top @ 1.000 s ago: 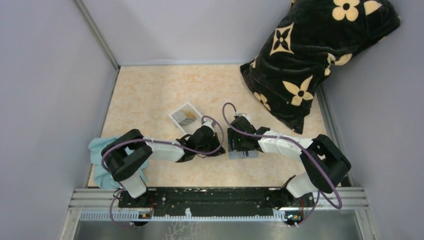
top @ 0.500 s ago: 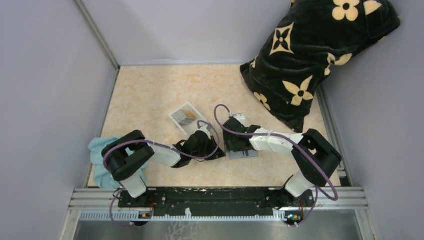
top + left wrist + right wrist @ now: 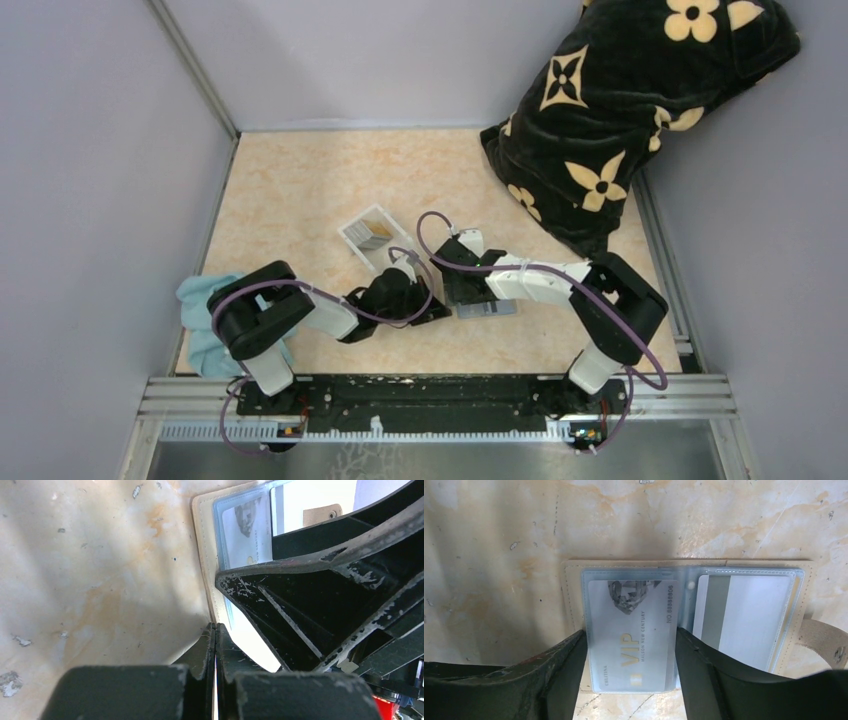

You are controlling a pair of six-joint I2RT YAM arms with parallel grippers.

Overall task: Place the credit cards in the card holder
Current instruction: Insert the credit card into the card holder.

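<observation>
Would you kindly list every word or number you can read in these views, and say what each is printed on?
"VIP": gold letters on the silvery card in the card holder's left sleeve.
"MAISON NEW CENTURY": small print beside it.
"NO" plus a row of digits, mostly 8s, not surely readable: same card's edge.
Corner name: too small to read.
The second card shows no text.

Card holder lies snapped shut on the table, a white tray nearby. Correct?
Not shut: the card holder lies open, a VIP card and a second card showing inside, as the right wrist view shows. It does lie on the table, the white tray nearby.
</observation>
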